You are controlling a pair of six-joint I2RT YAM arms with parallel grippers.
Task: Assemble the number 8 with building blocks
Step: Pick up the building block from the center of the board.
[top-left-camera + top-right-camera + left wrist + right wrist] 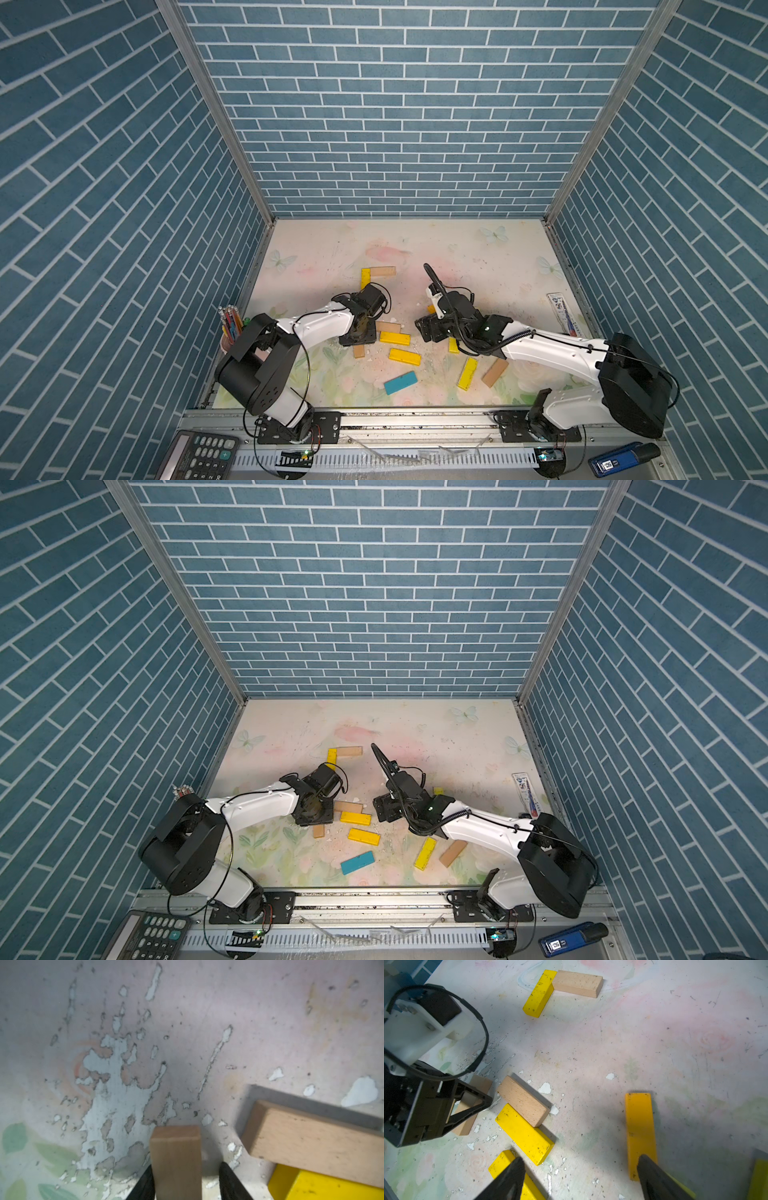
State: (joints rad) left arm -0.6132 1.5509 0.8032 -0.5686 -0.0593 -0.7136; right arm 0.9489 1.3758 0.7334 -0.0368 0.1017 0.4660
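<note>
My left gripper point(186, 1166) straddles a tan plank point(175, 1147), one finger touching it, the other just apart. My right gripper point(580, 1157) gapes wide near that plank.

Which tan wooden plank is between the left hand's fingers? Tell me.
The tan wooden plank straddled by the left hand; its tan neighbour, flat against a yellow plank, lies outside.

L-pair point(380, 272) behind, loose blks point(404, 356) in front
</note>
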